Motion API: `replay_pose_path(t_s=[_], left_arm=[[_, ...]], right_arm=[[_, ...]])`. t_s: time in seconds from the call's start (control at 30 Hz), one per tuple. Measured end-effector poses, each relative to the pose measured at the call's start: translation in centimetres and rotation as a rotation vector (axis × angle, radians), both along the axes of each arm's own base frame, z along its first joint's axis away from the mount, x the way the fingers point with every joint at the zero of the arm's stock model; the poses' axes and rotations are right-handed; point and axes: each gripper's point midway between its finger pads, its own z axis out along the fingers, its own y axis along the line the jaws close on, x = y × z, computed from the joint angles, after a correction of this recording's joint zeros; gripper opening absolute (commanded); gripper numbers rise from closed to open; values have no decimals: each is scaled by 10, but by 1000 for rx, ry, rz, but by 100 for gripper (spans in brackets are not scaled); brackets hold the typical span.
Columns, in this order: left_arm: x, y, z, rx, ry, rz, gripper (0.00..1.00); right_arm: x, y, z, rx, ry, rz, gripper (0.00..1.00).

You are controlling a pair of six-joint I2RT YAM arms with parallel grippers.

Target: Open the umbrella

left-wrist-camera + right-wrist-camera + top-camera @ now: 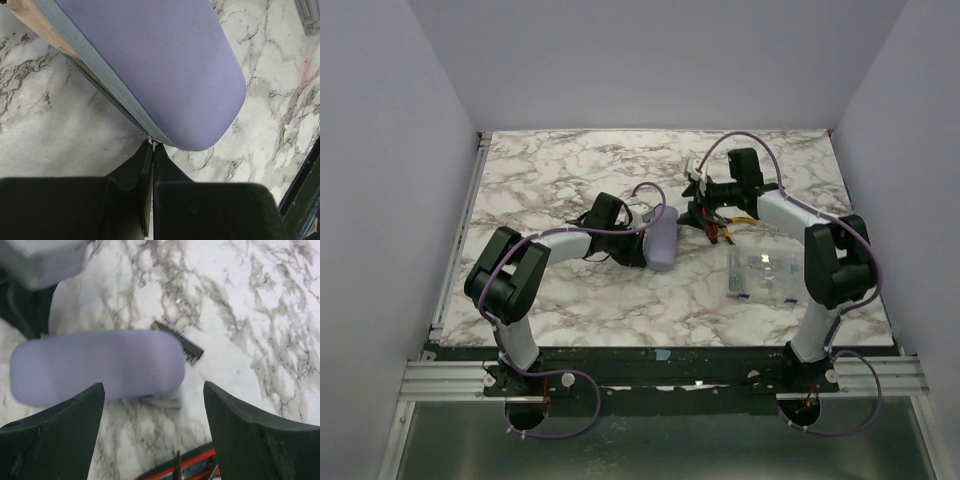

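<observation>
Pinching the grey seam of the lavender-sleeved umbrella (165, 65), your left pincer (152, 149) is pressed together. Your right pincer (154, 432) hangs spread wide above it, gripping nothing. The umbrella lies mid-table on the marble table (570, 300).

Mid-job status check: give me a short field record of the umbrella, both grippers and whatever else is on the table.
umbrella: folded, lying on the marble table, not yet opened
lavender sleeve: on the umbrella; tan fabric shows at one edge
left gripper: shut, tips at the grey trim near the sleeve's rounded end; a pinch cannot be confirmed
right gripper: open, nothing between its fingers, sleeve ahead of it
other items: clear plastic box near the right arm; red-handled tool by the right gripper
</observation>
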Motion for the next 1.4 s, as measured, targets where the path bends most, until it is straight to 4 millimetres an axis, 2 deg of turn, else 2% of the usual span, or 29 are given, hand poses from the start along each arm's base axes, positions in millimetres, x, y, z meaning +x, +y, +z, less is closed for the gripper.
replay_pose_path(t_s=[0.07, 0.13, 0.27, 0.4, 0.67, 0.73, 0.87, 0.9, 0.93, 1.13, 1.4], left_arm=[[-1, 0, -2, -1, 7, 5, 0], [-3, 1, -3, -2, 14, 11, 0], [-2, 1, -3, -4, 13, 12, 0], [-2, 1, -3, -4, 13, 15, 0], [0, 1, -6, 2, 21, 12, 0], [1, 0, -5, 1, 18, 10, 0], [1, 1, -6, 3, 21, 10, 0], [0, 1, -6, 6, 28, 9, 0], [-2, 2, -7, 10, 36, 9, 0], [-4, 4, -7, 9, 46, 18, 0], [-20, 16, -1, 7, 47, 67, 0]], right_arm=[[26, 11, 7, 41, 47, -32, 88], [42, 21, 14, 85, 107, -51, 91], [59, 38, 22, 162, 265, -67, 93], [55, 45, 9, 173, 414, -67, 93], [39, 51, -44, 106, 616, -77, 91], [37, 51, -52, 94, 644, -83, 81], [35, 52, -57, 84, 657, -89, 32], [36, 52, -56, 85, 655, -93, 15], [36, 51, -55, 85, 658, -101, 1], [35, 38, -55, 75, 689, -205, 0], [21, 24, -57, 87, 761, -380, 0]])
